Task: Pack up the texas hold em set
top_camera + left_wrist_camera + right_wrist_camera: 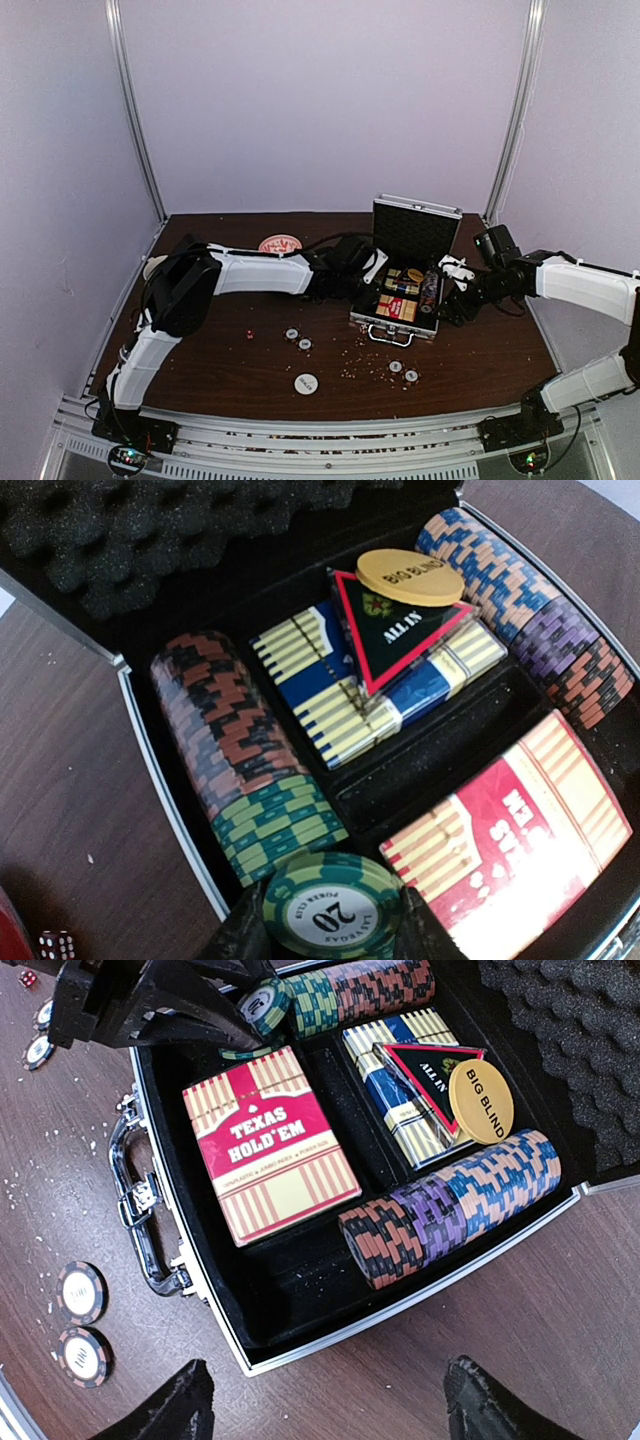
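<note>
Left wrist view looks straight down the left claw (332, 925). Its two dark fingers (243, 932) are drawn partway in and pinch a green poker chip (333, 908) marked 20 by its edges. The chip hangs over the open aluminium briefcase (150, 755), at the claw-side end of a row of brown and green chips (235, 745) standing on edge; whether it touches that row I cannot tell. Ahead of the claw sits a blue card deck (330, 695) with a triangular ALL IN marker (400, 630) and a yellow BIG BLIND disc (410, 575) on top. To the claw's right lies the red-yellow card box (510, 830), and beyond that a second chip row (530, 610). A red die (55, 943) rests on the worktop (60, 780) outside the case, to the claw's left.

Right wrist view shows the right claw (330, 1408) spread wide with nothing between its fingers (175, 1410), hovering over the worktop just outside the case's right-hand rim. Only this view shows the box's whole TEXAS HOLD'EM print. Two loose chips (82, 1292) lie on the worktop to this claw's left.

Top external view alone shows the white disc (306, 383) out on the worktop, well apart from both claws.
</note>
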`<state>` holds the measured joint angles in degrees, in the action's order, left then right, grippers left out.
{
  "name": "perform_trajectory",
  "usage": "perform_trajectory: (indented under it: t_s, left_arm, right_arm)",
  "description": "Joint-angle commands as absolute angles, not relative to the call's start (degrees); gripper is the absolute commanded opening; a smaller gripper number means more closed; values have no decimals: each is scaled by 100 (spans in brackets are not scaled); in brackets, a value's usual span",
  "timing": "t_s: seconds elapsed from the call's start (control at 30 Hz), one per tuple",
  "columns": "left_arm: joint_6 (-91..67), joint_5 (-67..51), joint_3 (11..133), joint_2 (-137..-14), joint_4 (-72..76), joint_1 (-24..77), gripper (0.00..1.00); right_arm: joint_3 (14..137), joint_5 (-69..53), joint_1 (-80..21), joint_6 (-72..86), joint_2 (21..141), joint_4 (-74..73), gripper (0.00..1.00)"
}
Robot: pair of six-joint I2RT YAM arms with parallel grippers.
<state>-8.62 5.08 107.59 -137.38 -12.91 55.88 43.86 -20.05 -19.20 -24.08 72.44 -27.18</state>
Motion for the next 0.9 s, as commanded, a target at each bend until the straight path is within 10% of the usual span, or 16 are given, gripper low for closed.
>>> perform_trajectory:
  t_s: [0.0,0.43,0.87]
  left_arm:
    - [-856,465,10947,-13781,-966,5546,25]
    - [-842,480,10899,-13591,-1123,5546,59]
    - [-243,263,11819,-13353,-3377,5424,69]
  right_arm:
    - [4364,-1909,-1881,-2435,7273,-2689,80]
    - [4367,-1898,-1880,-2435,7293,-2698,80]
    - [4363,-1932,-1879,-2400,7247,-2707,80]
